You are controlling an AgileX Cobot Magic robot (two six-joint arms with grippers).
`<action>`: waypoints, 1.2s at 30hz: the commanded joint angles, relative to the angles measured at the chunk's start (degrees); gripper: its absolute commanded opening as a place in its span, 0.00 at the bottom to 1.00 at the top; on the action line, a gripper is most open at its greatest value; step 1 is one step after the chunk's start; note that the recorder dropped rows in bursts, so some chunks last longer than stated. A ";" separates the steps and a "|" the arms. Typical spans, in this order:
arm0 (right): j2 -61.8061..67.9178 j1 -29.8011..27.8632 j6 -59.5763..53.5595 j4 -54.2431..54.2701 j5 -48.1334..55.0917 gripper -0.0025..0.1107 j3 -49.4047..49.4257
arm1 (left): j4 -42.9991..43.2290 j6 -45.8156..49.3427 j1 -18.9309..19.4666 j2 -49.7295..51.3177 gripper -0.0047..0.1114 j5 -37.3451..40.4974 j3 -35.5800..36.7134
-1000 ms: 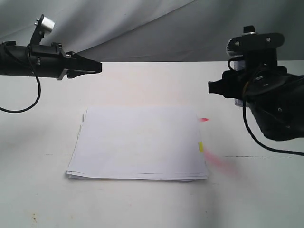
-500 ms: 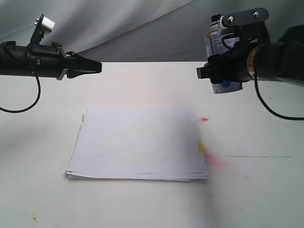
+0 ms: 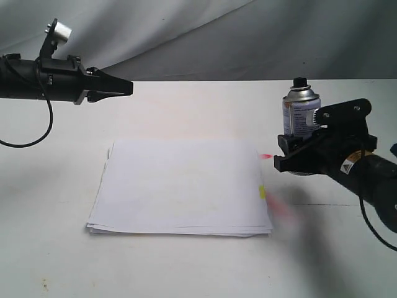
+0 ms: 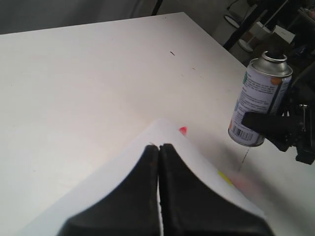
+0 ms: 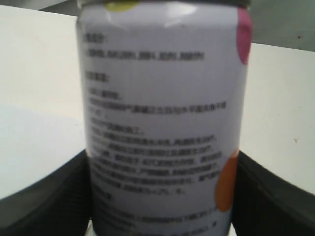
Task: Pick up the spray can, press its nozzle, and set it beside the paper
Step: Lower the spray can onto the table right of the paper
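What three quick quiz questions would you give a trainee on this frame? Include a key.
1. True or false: the right hand grips the small silver metal spray can low on its body.
2. The can is: A) upright beside the marked edge of the stack of white paper sheets; B) lying on that stack; C) held upside down.
3. Fill in: the left hand has its jaws ____.
Key: 1 true; 2 A; 3 shut.

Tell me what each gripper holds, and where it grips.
The right gripper clamps the spray can by its lower body, one finger on each side. The left gripper is shut, holding nothing.
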 commanded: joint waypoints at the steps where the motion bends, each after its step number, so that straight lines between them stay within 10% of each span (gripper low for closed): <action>1: 3.80 -0.39 -0.78 3.37 -13.32 0.02 -0.19 | -0.84 -0.23 -0.02 -0.49 0.04 0.05 0.13; 36: 18.58 -0.39 -5.11 5.09 -26.98 0.02 0.04 | -0.84 -0.23 -0.02 -0.49 0.04 0.05 0.13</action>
